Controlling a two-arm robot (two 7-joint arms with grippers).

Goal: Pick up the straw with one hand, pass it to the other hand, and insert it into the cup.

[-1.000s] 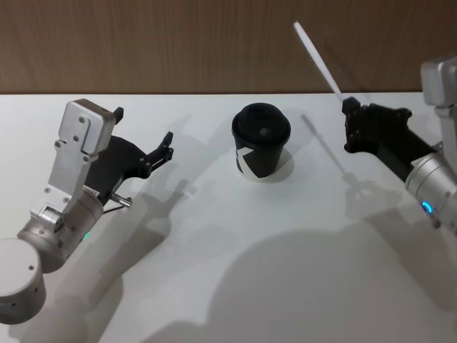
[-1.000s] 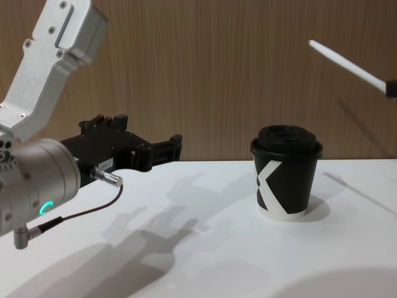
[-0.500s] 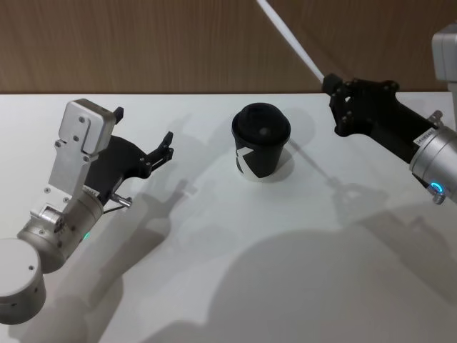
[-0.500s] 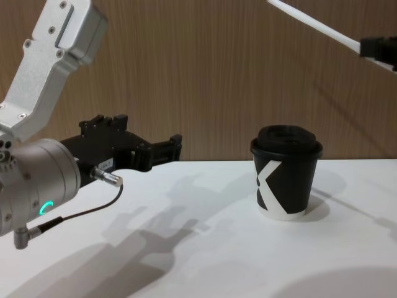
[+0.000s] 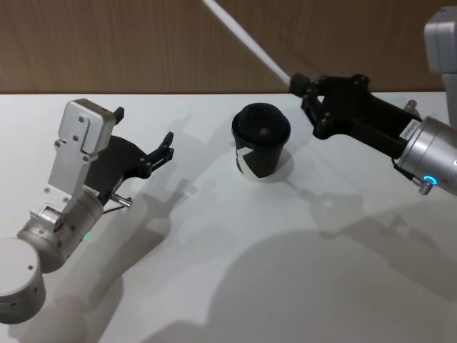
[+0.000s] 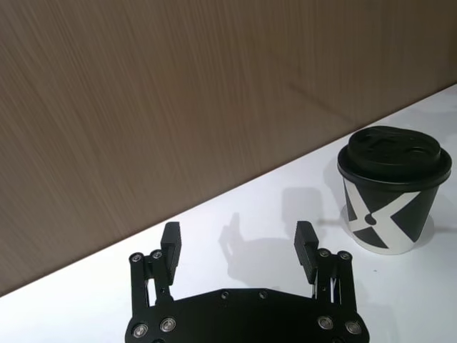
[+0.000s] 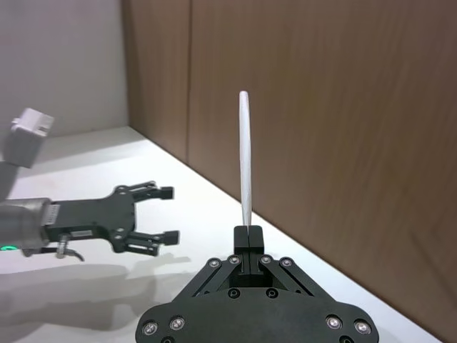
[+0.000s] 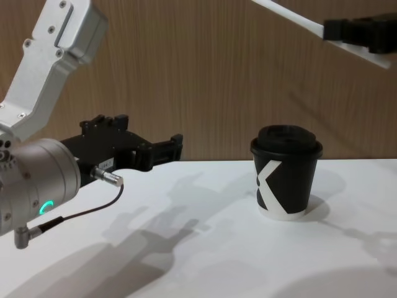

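Inserting step, by the look of it: lifted off the table, nothing yet in the cup (image 5: 260,143). Up in the air, above the cup and a little to its right: the straw (image 5: 246,39), pinched by its lower end between the closed jaws of the right gripper (image 5: 296,84). Straight out from those fingertips and in line with them; long axis slanted, free end pointing up and to the left, crossing over and behind the cup toward the wood wall (image 5: 107,43). Well to the left of the cup, about level with its lid (image 5: 261,127): the left gripper (image 5: 143,125), jaws spread wide, empty, facing the wood wall. Next, most likely: carry the straw over to the cup with the right gripper and push its lower end down into the lid. Care needed in lining a thin tilted shaft up with the lid.
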